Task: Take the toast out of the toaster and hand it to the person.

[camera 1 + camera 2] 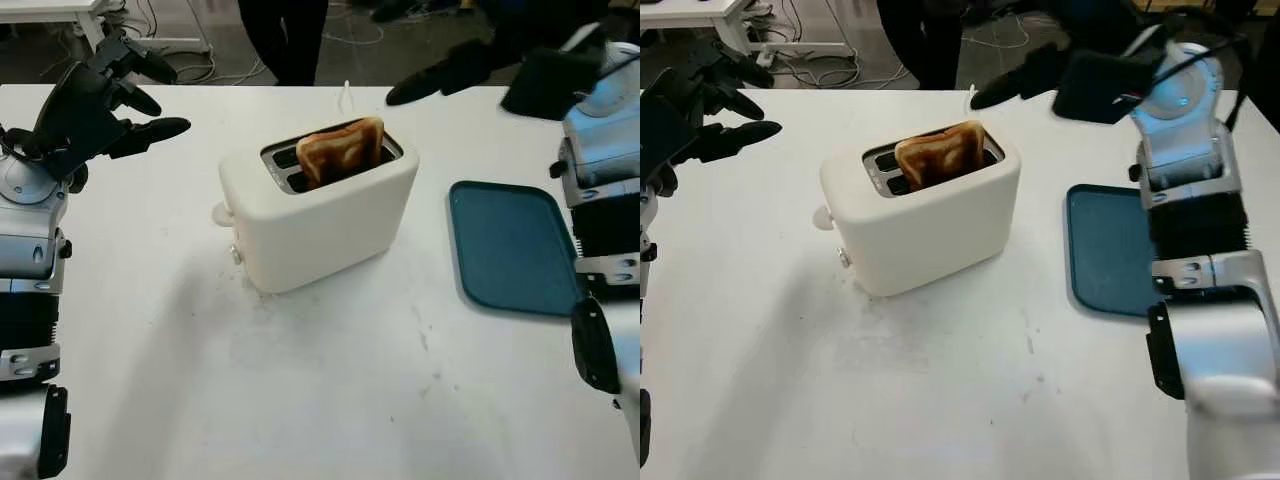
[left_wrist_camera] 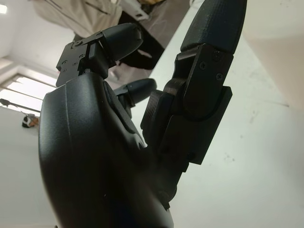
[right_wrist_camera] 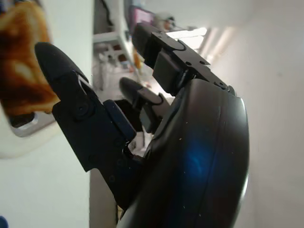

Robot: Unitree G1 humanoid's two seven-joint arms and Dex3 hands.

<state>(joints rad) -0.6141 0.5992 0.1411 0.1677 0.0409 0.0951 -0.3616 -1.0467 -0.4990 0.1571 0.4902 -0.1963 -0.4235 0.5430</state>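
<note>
I see the browned toast [image 1: 340,152] standing in a slot of the smooth, rounded cream toaster [image 1: 318,208] at table centre. My right hand [image 1: 1045,75] hovers open at one o'clock from it, holding nothing; my left hand [image 1: 100,100] is open at ten o'clock. A flat teal tray [image 1: 510,245] lies at three o'clock.

Toast [image 1: 340,152] stands proud of the toaster [image 1: 318,205], open air above it. Right hand [image 1: 470,68], open, hovers beyond the toaster's far right corner with nothing between. Left hand [image 1: 95,100], open, hangs far left over bare table [image 1: 330,390]. Blue tray [image 1: 510,245] lies flat right of the toaster.
</note>
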